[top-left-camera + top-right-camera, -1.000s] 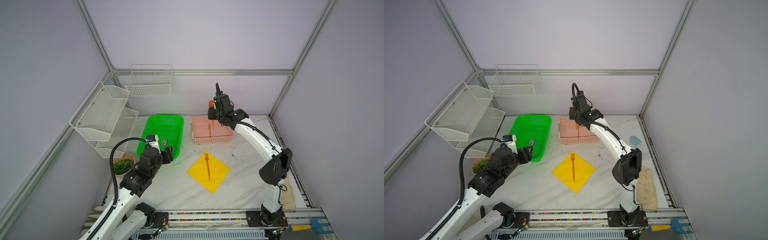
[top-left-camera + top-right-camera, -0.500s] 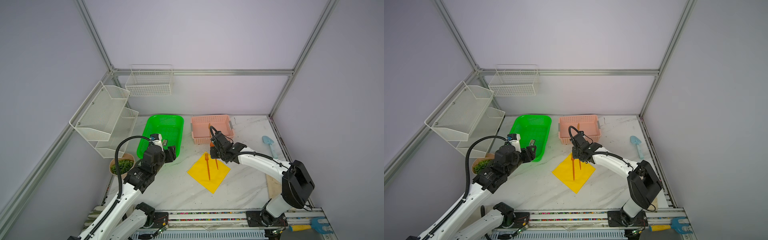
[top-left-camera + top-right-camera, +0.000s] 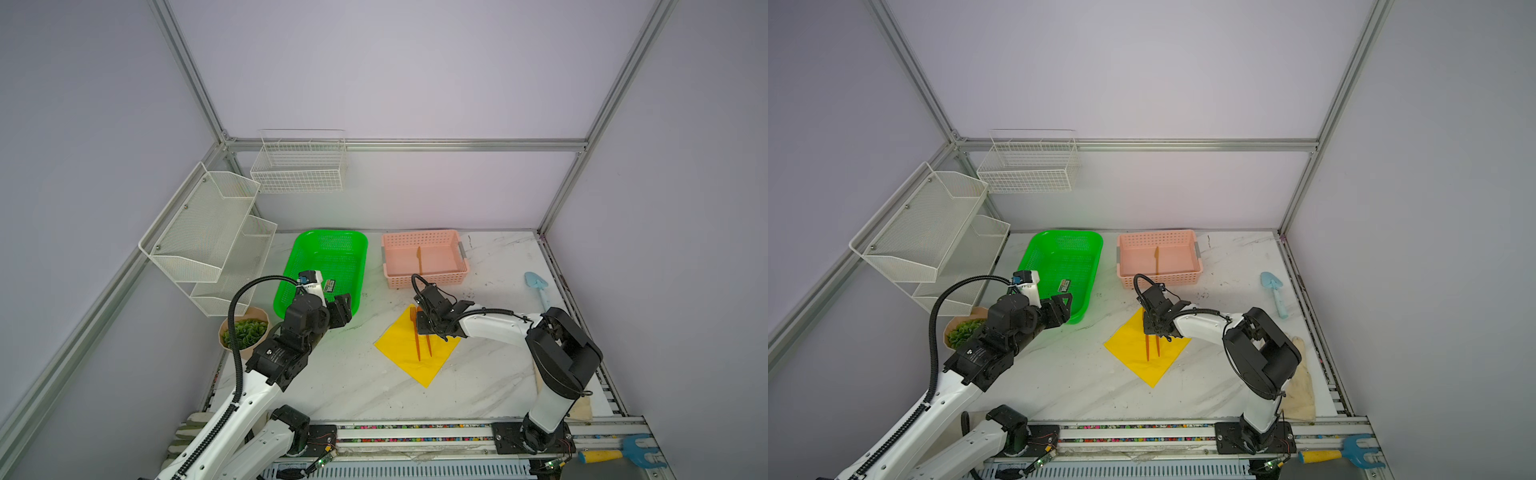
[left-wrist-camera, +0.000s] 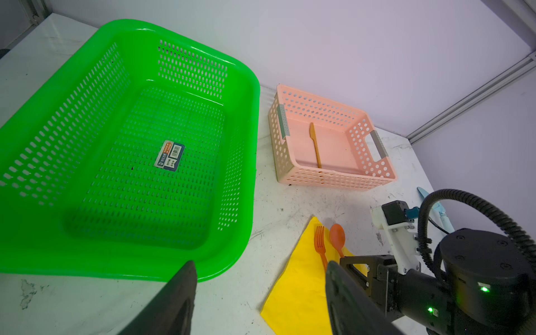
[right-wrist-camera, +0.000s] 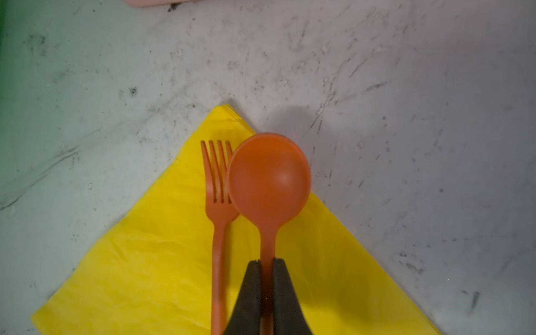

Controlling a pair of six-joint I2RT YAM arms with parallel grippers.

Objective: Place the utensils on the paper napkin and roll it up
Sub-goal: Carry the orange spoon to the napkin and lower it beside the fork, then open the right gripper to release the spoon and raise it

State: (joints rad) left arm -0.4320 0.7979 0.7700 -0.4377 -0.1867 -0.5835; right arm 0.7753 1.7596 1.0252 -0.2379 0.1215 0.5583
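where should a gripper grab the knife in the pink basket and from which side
Take the knife mid-handle, coming straight down with jaws across its thin width. It lies flat on the floor of the pink basket, one end near a wall, so the walls likely block a sideways approach.

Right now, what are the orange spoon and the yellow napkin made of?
The spoon looks like smooth moulded plastic: even orange colour, a soft shiny spot in its bowl. The napkin looks like thin matte paper, probably: fine crinkles and stacked layers at its corner.
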